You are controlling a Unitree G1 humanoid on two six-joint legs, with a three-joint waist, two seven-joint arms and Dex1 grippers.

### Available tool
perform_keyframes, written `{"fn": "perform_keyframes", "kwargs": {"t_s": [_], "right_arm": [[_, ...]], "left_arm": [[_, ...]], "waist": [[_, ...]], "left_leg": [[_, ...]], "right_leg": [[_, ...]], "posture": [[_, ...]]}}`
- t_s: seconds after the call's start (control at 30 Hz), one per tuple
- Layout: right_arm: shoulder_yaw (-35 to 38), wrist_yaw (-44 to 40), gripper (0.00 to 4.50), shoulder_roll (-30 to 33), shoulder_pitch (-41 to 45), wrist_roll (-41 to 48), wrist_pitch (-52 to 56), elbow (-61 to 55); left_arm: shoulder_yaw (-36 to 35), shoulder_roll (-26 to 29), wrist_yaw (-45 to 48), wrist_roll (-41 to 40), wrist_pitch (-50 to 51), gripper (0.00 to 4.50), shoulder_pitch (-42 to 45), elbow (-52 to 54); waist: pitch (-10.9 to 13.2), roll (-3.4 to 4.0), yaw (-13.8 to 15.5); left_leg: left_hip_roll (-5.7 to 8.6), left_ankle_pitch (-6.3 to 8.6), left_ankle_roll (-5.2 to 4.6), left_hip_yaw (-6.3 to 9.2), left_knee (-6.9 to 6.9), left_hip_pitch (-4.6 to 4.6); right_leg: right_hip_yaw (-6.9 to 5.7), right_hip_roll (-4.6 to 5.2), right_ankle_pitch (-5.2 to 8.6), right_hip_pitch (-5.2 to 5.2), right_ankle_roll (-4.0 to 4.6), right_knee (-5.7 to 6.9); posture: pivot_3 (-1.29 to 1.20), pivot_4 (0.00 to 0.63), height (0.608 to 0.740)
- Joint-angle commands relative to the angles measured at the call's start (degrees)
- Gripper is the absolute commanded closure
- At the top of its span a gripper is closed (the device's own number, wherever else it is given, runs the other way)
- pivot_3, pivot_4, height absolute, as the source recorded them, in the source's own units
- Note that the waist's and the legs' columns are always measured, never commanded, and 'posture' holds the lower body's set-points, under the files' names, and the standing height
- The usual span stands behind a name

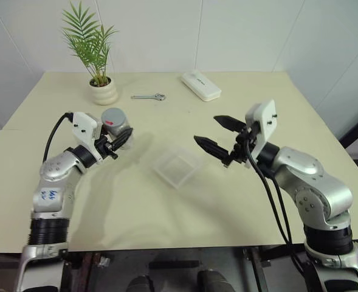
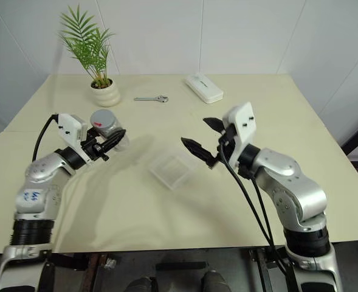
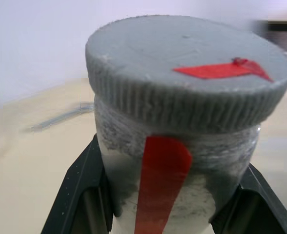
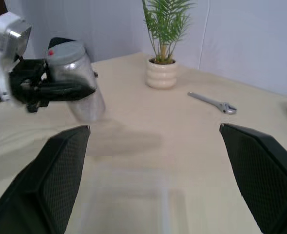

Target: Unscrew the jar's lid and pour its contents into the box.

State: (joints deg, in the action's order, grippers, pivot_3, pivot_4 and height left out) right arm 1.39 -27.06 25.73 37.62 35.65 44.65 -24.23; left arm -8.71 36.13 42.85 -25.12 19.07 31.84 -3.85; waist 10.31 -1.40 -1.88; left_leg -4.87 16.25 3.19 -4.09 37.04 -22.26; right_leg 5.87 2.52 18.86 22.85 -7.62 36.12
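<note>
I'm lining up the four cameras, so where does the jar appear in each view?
Left eye view: jar, left of centre, held in the left gripper.
Right eye view: jar, left of centre.
Left wrist view: jar up close between the fingers, lid on.
Right wrist view: jar, upper left.
Shared landmark: the wrench.

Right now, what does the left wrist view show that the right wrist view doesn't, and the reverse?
Left wrist view: the red mark on top of the lid, seen close, and the left hand's fingers clamping the jar. Right wrist view: the plant, the wrench, the box and the right hand, open. Both: jar, lid and the table.
</note>
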Motion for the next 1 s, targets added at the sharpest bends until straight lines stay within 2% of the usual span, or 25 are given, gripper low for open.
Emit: {"fn": "perform_keyframes", "kwargs": {"t_s": [0.03,0.1,0.17,0.33,0.73,0.83,0.97,1.0], "right_arm": [[-3.03,1.78,0.00,-2.43,7.64,1.61,5.84,0.53],[-4.69,2.47,0.00,-4.05,11.16,0.65,7.70,2.33],[-5.27,2.33,0.00,-6.43,13.40,2.45,10.55,3.52],[-8.11,2.65,0.00,-9.81,14.65,1.17,12.41,4.87],[-9.32,1.98,0.00,-11.55,13.69,-0.57,11.80,5.27],[-7.49,2.64,0.63,-12.17,13.72,-0.52,11.33,6.22],[-7.83,1.61,1.92,-11.98,13.11,-1.09,10.53,6.73],[-7.63,1.57,1.96,-12.22,12.95,-0.82,10.55,6.73]], "left_arm": [[5.00,4.60,12.43,-4.50,8.34,2.57,3.32,4.01],[7.02,6.15,16.15,-8.33,16.74,2.57,5.01,5.27],[8.85,5.19,16.49,-6.22,15.62,2.57,6.66,4.66],[9.79,1.97,16.46,-5.49,14.82,2.57,8.95,4.19],[9.76,0.50,17.67,-3.70,13.30,2.57,9.75,3.68],[9.66,0.36,17.59,-3.37,13.01,2.57,9.68,3.56],[9.45,-0.32,17.18,-3.39,12.97,2.57,10.42,3.37],[9.45,-0.33,17.22,-3.28,12.87,2.57,10.50,3.36]], "waist": [[0.03,0.04,-0.11],[0.02,0.04,-0.12],[0.03,0.05,-0.16],[0.03,0.05,-0.14],[0.03,0.05,-1.49],[0.03,0.05,-1.53],[0.03,0.05,-1.48],[0.03,0.05,-1.49]], "left_leg": [[0.00,0.01,-0.02,0.00,0.00,-0.07],[0.00,-0.02,0.03,-0.04,0.04,-0.36],[-0.01,-0.06,0.05,-0.02,0.13,-0.78],[-0.04,-0.12,0.14,-0.01,0.15,-0.99],[-0.04,-0.14,0.07,-0.01,0.20,-1.01],[-0.04,-0.17,0.03,-0.01,0.19,-1.01],[-0.03,-0.20,0.00,-0.01,0.20,-1.01],[-0.03,-0.20,0.00,-0.01,0.20,-1.01]], "right_leg": [[0.00,0.00,0.00,0.09,0.01,0.00],[0.02,0.01,0.00,0.48,0.01,0.15],[0.02,-0.01,0.03,0.94,0.04,0.44],[0.00,-0.03,0.05,1.13,0.07,0.65],[0.01,-0.03,0.06,1.24,0.07,0.68],[0.02,-0.03,0.06,1.29,0.08,0.76],[0.03,-0.03,0.06,1.32,0.08,0.82],[0.03,-0.03,0.05,1.32,0.08,0.82]], "posture": [[0.00,0.150,0.740],[0.00,0.150,0.740],[0.00,0.150,0.740],[0.00,0.150,0.740],[0.00,0.150,0.740],[0.00,0.150,0.740],[0.00,0.150,0.740],[0.00,0.150,0.740]]}}
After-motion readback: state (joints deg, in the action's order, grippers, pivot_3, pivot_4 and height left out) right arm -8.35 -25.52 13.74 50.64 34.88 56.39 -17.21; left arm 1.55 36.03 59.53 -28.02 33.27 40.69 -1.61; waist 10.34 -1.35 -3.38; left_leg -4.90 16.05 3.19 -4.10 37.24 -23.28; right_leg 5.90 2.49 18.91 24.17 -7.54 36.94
